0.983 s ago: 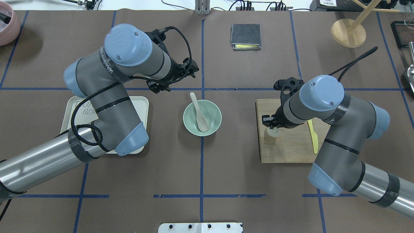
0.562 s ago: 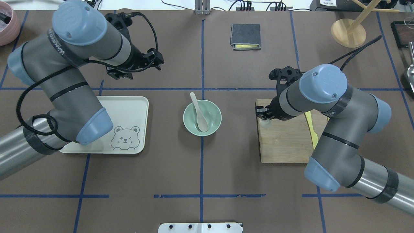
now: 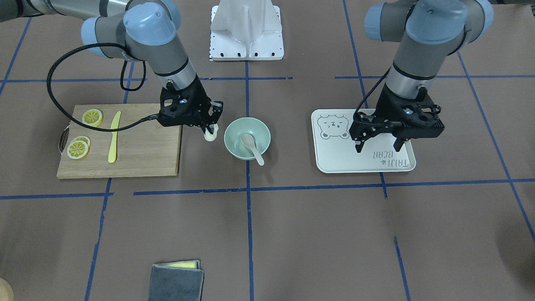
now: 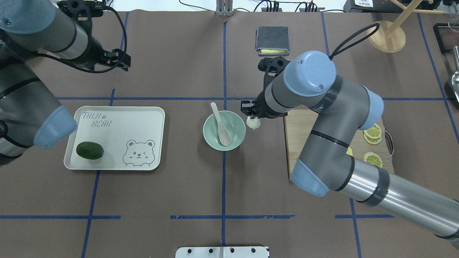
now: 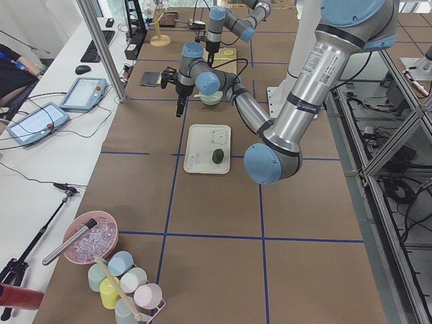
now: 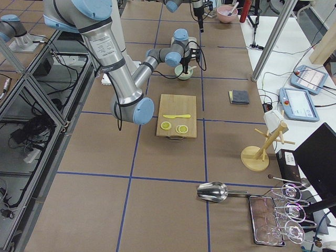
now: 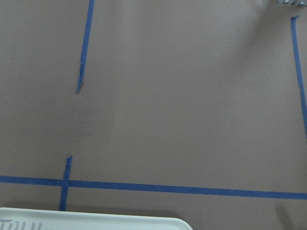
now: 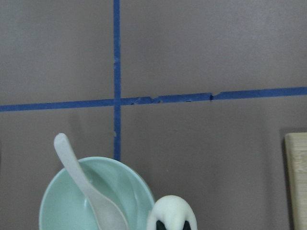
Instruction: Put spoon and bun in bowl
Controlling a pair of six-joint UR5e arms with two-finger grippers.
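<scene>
The mint-green bowl [image 4: 236, 129] stands at the table's centre and shows in the front view [image 3: 236, 133] too. The pale spoon [image 4: 220, 123] lies in it, scoop down and handle over the far rim, as the front view [image 3: 250, 144] and the right wrist view [image 8: 86, 184] also show. My right gripper [image 4: 253, 120] is shut on the white bun [image 4: 253, 123] and holds it just outside the bowl's right rim, a little above the table [image 3: 210, 134]. My left gripper [image 3: 377, 146] is open and empty above the bear-print tray [image 3: 334, 154].
A dark green fruit [image 4: 90, 150] lies on the white tray [image 4: 136, 122]. The wooden board [image 3: 142, 146] carries lemon slices [image 3: 79, 146] and a yellow knife [image 3: 113, 138]. A folded grey cloth [image 4: 272, 40] lies at the far side.
My right gripper has carried the bun left, off the wooden board to beside the bowl's rim. My left arm has swung away to the far left, uncovering the tray and the green fruit.
</scene>
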